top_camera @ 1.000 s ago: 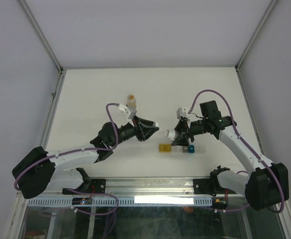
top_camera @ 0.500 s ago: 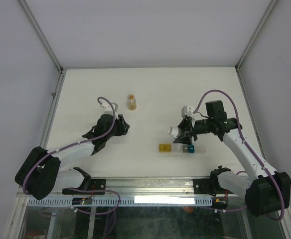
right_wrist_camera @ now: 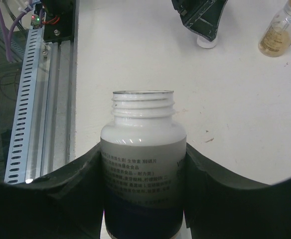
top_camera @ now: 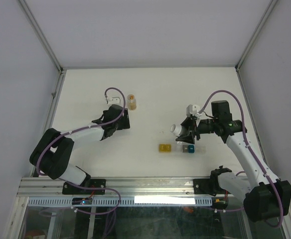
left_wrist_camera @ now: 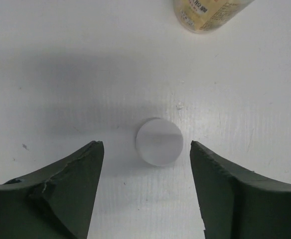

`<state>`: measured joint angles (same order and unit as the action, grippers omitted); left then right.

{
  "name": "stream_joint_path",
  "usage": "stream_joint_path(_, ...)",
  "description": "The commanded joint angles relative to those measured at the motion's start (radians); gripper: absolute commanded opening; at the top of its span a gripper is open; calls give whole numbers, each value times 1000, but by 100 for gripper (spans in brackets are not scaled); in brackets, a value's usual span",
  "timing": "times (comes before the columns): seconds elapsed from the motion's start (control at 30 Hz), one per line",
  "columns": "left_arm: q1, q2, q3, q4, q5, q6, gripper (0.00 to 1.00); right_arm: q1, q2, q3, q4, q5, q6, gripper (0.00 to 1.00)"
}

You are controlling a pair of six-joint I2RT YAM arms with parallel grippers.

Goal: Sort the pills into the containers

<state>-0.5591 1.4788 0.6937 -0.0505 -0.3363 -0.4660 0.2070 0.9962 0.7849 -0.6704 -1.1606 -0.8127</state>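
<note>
While the left gripper [top_camera: 119, 122] hangs low over the surface [top_camera: 185, 89], its jaws stand wide apart with nothing held; a round white cap [left_wrist_camera: 159, 141] lies flat between them. Just beyond stands an amber bottle [top_camera: 131, 102], whose cropped label I cannot read. Further right, the containers [top_camera: 175, 148] lie in a short strip on the surface near its front edge. Above them the right gripper [right_wrist_camera: 143, 164] is clamped on a white bottle [right_wrist_camera: 143, 144], uncapped, whose small Chinese print is too fine to read.
</note>
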Motion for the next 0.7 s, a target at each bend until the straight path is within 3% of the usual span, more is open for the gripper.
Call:
stream_joint_path(0.0,4,3,46,-52,-47,5,74,-15,-35,4,16,-53,11,0)
stream_joint_path(0.1,4,-39,48,-61,-25,11,78,-26,-42,5,17,-62,17,0)
stream_joint_path(0.23,4,-212,20,-15,98,33,84,-49,-56,9,32,-94,44,0)
stream_joint_path(0.33,4,-372,-74,188,284,67,98,-80,-82,19,84,-138,122,0)
stream_joint_path(0.37,4,-423,-115,269,363,72,99,-88,-95,26,147,-156,179,0)
stream_joint_path(0.47,4,-535,-203,440,479,38,99,-105,-132,82,431,-143,472,0)
stream_joint_path(0.53,4,-569,-205,491,547,23,99,-108,-139,136,715,-27,725,0)
stream_joint_path(0.63,4,-578,-181,532,646,-10,99,-135,-29,336,912,247,1058,0)
stream_joint_path(0.67,4,-579,-176,545,677,-22,99,-156,12,376,1000,260,1206,0)
